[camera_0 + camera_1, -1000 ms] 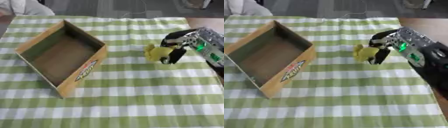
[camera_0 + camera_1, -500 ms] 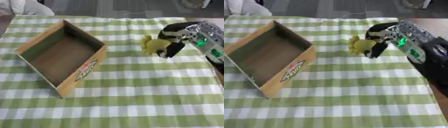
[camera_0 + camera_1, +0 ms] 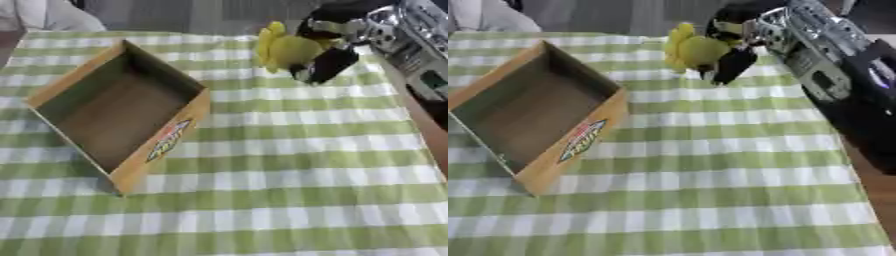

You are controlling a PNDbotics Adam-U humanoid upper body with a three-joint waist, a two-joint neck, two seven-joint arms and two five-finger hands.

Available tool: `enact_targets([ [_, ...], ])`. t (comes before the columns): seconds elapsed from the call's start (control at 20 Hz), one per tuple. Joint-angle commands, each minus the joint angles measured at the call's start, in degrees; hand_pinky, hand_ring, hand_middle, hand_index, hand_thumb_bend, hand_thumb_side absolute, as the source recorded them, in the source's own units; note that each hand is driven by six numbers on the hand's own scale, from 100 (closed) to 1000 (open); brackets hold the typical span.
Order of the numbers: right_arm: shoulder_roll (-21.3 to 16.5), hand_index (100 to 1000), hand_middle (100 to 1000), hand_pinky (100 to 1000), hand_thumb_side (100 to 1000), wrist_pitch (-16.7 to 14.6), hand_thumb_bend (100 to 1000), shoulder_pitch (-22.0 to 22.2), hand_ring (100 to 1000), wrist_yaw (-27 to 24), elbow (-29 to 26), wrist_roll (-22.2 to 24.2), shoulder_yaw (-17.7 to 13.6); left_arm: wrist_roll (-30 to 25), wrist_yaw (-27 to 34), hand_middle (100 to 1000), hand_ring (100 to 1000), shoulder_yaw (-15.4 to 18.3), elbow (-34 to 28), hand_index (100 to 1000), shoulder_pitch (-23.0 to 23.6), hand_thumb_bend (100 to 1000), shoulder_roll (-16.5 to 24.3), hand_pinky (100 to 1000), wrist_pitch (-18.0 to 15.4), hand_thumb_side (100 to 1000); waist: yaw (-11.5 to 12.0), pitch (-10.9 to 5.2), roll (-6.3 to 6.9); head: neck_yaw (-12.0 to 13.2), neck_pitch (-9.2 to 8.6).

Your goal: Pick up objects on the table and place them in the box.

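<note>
A yellow, lumpy object (image 3: 286, 49) hangs above the green-and-white checked cloth, held in my right hand (image 3: 331, 47), whose black fingers curl round it. The hand comes in from the upper right, with its silver forearm (image 3: 820, 50) behind it. An open cardboard box (image 3: 118, 107) with brown inside and a printed logo on its near wall lies on the left half of the table, empty as far as I can see. The held object is up and to the right of the box, apart from it. My left hand shows in neither view.
The checked tablecloth (image 3: 289, 170) covers the table; its right edge shows brown wood (image 3: 868, 180). A person in white (image 3: 44, 15) sits at the far left corner.
My right hand has lifted the yellow object off the cloth and carried it up and leftward, toward the far side. The box has stayed put.
</note>
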Motion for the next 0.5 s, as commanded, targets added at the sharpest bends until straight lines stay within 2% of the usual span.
enact_targets([
  [0.05,2.8,577,432,745,410,0.8,100,-3.2,789,0.9,-0.9,1.2,-0.1,-0.1,0.5,599,644,-0.1,-1.1,734,0.1,100,1.0,745,-0.2,910,0.2,-1.39,0.25,-0.2,0.16],
  [0.5,13.7,576,425,750,426,0.8,100,-8.8,786,4.3,5.0,1.0,0.5,-0.5,0.9,599,644,-0.6,-1.1,735,0.0,100,1.0,745,0.1,910,1.0,-1.71,0.31,-1.3,-0.38],
])
